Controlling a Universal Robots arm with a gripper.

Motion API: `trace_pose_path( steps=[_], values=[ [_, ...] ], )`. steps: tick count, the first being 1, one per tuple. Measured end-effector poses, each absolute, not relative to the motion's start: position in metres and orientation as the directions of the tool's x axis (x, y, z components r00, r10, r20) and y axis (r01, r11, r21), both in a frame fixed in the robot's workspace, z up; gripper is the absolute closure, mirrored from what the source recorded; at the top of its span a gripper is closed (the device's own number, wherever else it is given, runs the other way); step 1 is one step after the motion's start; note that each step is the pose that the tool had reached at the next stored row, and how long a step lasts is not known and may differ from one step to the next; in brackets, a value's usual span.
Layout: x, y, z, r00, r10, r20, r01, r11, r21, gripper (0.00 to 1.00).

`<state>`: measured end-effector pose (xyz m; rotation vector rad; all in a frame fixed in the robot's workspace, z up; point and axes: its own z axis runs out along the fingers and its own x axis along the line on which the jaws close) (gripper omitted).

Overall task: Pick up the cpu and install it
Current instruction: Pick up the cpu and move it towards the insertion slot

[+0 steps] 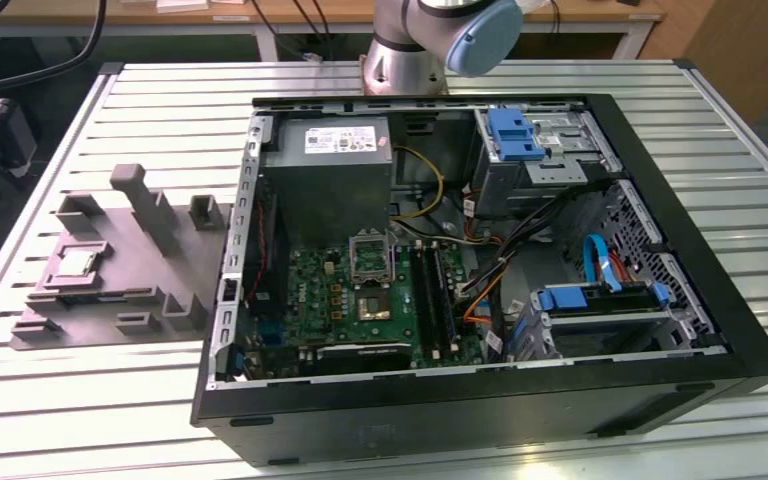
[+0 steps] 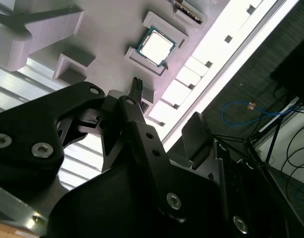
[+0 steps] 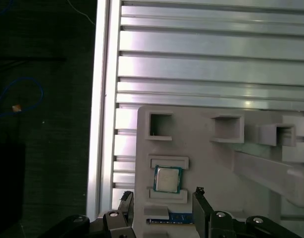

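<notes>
The gripper [image 3: 162, 194] holds nothing. Its fingers [image 3: 199, 198] stand wide apart above the grey fixture [image 3: 216, 163]. The cpu [image 3: 167, 179] lies flat in a shallow pocket of this fixture, just beyond the fingertips and not touched.

I judge that the step in hand is the approach for the pick. To do it well, the gripper should be centred over the chip, with the fingers square to two opposite edges. It should then go straight down, so that the fingers meet the rim of the chip and not the pocket walls. The closing should be gentle and the chip kept level.

The first wrist view gives the line-up, with the cpu about midway between both fingers. The second wrist view looks along one finger and gives the free gap from the tip to the cpu [image 2: 156, 46]. The exterior view adds the layout. The fixture lies on the desk [image 1: 144, 110] at 9 o'clock from the open case [image 1: 491, 410], and the socket frame [image 1: 371, 258] is inside the case.
</notes>
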<state>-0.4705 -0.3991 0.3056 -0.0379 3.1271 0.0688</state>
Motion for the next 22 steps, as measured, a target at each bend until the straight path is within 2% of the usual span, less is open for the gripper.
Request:
trace_pose_path(
  steps=[22],
  values=[
    [-0.464,-0.399,0.293,-0.999,-0.036,-0.014,-0.037,0.998,0.044,0.41]
  ],
)
